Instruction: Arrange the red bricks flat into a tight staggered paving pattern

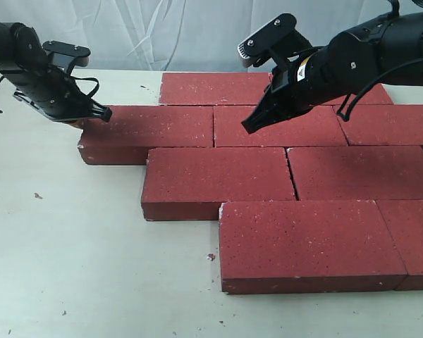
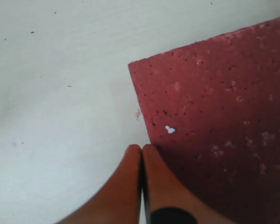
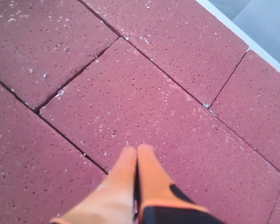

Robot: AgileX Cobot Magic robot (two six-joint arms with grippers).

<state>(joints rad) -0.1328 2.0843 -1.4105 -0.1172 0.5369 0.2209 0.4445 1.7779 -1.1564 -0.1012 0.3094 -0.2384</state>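
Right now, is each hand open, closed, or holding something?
Left hand: closed, holding nothing, tips beside a red brick corner.
Right hand: closed, holding nothing.

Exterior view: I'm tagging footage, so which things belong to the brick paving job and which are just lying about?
Job: red bricks; left pincer, shut, at a brick's edge; right pincer, shut, over the bricks.
Lying about: red crumbs on the table; white curtain behind.
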